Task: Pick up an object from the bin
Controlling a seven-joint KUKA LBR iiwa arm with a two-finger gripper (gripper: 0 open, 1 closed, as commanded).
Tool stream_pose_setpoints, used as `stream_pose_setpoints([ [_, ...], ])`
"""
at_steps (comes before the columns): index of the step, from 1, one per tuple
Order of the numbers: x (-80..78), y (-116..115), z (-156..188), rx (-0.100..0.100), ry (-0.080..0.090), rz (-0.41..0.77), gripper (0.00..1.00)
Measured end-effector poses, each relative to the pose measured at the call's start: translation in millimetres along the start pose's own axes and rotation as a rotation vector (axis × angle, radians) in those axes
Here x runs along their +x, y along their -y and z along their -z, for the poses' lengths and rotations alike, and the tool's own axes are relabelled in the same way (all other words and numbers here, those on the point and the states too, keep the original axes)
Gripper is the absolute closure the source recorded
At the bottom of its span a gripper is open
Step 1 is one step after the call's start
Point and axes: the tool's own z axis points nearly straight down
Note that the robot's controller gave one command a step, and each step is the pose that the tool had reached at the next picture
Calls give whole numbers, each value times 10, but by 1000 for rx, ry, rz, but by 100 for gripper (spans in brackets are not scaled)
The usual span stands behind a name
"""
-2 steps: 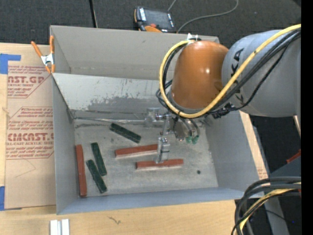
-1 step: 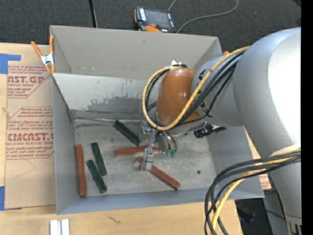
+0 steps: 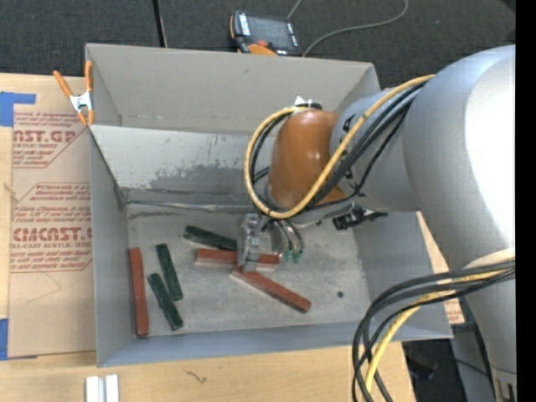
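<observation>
My gripper is low in the middle of the bin, right over a short red-brown stick that lies flat on the floor. Its tip touches or nearly touches that stick. A second, longer red-brown stick lies slanted just in front of it, its near end under the gripper. A dark green stick lies just left of the gripper, behind the short red-brown one.
Along the bin's left wall lies a long red-brown stick. Two dark green sticks lie beside it. The arm with its orange cover and yellow cables hangs over the bin's right half.
</observation>
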Motion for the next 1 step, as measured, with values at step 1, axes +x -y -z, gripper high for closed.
stream_pose_setpoints([
  [1,43,8,-60,3,-11,0,0],
])
